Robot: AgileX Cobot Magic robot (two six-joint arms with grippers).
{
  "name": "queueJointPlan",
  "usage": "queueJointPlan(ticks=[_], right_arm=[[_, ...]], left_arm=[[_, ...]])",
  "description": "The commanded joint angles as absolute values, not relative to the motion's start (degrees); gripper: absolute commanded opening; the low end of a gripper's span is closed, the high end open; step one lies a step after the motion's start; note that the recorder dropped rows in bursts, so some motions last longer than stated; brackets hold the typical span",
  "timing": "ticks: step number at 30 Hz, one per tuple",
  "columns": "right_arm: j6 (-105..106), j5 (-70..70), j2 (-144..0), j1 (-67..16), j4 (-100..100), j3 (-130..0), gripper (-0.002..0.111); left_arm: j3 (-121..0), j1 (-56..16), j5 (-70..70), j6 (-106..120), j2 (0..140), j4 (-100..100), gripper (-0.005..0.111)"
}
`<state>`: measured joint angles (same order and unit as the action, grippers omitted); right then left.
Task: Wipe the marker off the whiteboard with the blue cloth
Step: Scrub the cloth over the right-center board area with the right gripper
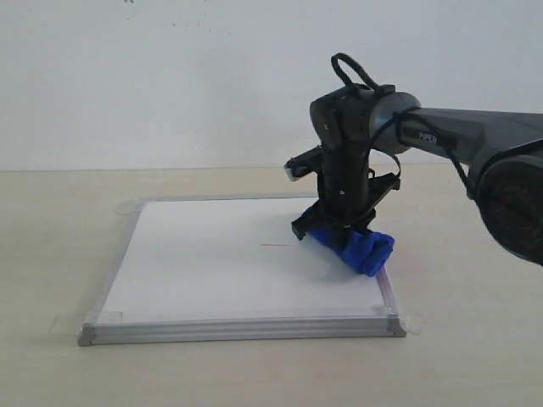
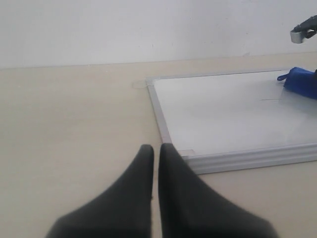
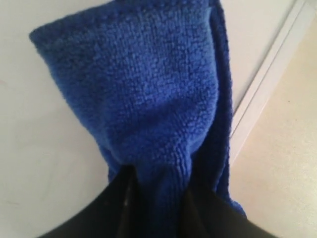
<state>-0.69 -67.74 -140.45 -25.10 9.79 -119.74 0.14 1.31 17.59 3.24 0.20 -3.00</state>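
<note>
The whiteboard [image 1: 212,263] lies flat on the table, silver-framed with tape at its corners. A short thin red marker line [image 1: 274,246] shows near the board's middle, just left of the blue cloth [image 1: 361,247]. My right gripper [image 1: 339,231] is shut on the blue cloth and presses it onto the board's right part, near the right frame. In the right wrist view the blue cloth [image 3: 148,99] fills the frame, pinched between the dark fingers [image 3: 116,198]. My left gripper [image 2: 156,148] is shut and holds nothing, hovering over the table off the board's near-left corner.
Beige tabletop [image 1: 51,254] surrounds the board, with a white wall behind. The board's frame [image 2: 237,158] runs just beyond my left fingertips. The right arm [image 1: 475,136] stretches in from the right edge.
</note>
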Motion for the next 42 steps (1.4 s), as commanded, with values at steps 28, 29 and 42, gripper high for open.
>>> queueJointPlan(ticks=[28, 29, 42], right_arm=[[-4.1, -70.0, -146.0, -35.3, 37.5, -118.7, 0.000], [-3.4, -70.0, -145.7, -34.7, 36.4, -118.7, 0.000], [19.2, -65.3, -141.0, -34.0, -6.9, -118.7, 0.000]], left_arm=[[0.0, 1.5, 16.9, 3.5, 0.0, -3.1, 0.004], [0.0, 1.5, 16.9, 3.5, 0.0, -3.1, 0.004], [0.0, 1.5, 16.9, 3.5, 0.0, -3.1, 0.004]])
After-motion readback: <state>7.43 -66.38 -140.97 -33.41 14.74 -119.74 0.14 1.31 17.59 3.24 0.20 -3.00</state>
